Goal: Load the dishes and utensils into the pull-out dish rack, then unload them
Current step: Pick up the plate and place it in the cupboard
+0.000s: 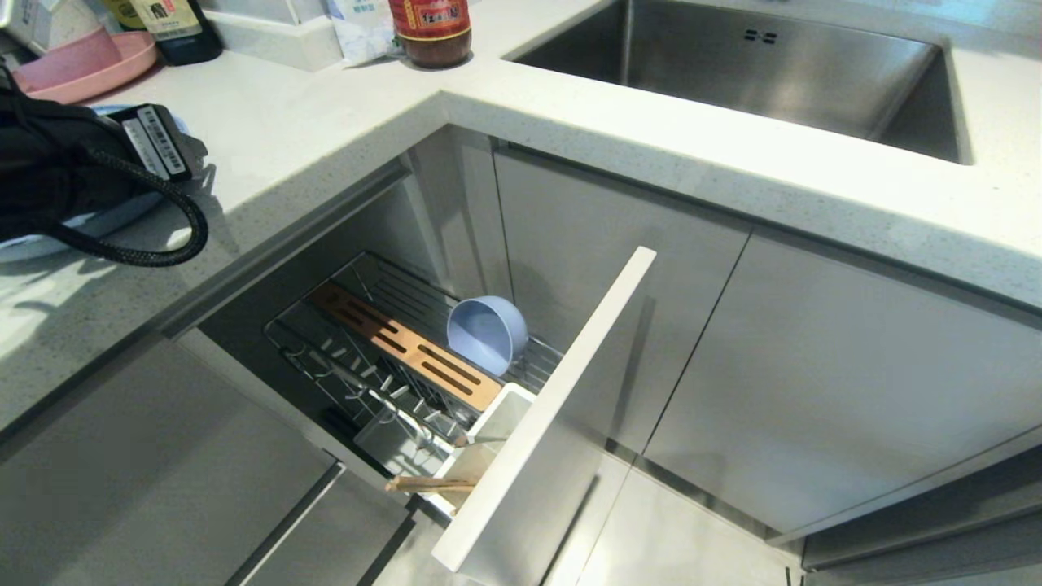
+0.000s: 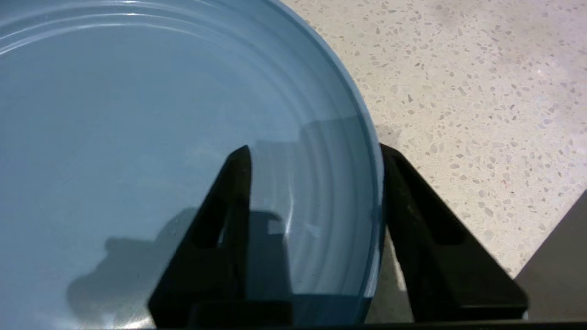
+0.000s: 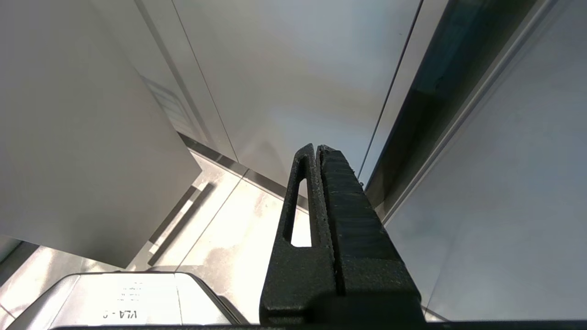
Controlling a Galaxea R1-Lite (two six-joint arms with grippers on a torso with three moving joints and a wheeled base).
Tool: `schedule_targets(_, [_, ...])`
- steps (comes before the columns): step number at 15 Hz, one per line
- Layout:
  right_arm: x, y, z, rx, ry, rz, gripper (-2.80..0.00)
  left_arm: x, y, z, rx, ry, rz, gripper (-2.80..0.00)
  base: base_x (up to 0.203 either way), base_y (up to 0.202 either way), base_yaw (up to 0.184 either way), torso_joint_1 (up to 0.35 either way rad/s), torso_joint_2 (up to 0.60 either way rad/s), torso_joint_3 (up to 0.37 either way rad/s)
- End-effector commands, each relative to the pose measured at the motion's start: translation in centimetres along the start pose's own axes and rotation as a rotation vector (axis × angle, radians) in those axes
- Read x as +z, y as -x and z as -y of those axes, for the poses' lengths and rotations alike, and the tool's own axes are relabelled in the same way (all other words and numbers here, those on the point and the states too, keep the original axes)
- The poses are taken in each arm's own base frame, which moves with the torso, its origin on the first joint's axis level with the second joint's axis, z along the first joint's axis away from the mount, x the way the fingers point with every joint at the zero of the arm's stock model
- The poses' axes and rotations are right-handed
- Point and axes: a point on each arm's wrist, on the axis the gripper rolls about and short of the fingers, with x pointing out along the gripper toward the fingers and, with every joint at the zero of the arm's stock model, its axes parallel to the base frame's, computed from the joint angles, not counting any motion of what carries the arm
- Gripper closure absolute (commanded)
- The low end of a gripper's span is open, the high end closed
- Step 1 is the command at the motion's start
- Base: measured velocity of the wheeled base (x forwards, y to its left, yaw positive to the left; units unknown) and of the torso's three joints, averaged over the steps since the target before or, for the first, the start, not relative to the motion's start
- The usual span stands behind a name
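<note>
Load step, plate (image 2: 137,137) turn. My left gripper (image 2: 316,156) straddled its rim at counter (image 2: 458,91) edge, fingers apart, not clamped. Next: close, lift, carry to rack (image 1: 391,358).

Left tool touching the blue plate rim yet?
Cannot tell. In the left wrist view the left tool straddles the light blue plate's rim, one finger over its inside, one outside; contact isn't plainly visible.

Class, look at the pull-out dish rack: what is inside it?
Inside the dish rack: a blue-grey bowl beside the wooden strip, and chopsticks in the white cutlery cup. The front panel hides the cup's lower contents.
</note>
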Motion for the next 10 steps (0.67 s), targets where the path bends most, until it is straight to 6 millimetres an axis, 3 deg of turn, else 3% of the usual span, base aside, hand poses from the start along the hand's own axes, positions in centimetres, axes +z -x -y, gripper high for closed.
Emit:
schedule_targets(1, [0.0,0.0,0.0,0.0,-0.001,0.002,0.0,0.0,0.0,0.0,0.004,-0.001,-0.001,0.0,0.0,0.0,0.0,0.0,0.0,0.0])
schedule_targets(10, [0.0,0.0,0.0,0.0,0.0,0.003,0.0,0.8,1.5,-0.2,-0.02,0.012,0.033,0.0,0.0,0.0,0.0,0.0,0.0,0.0])
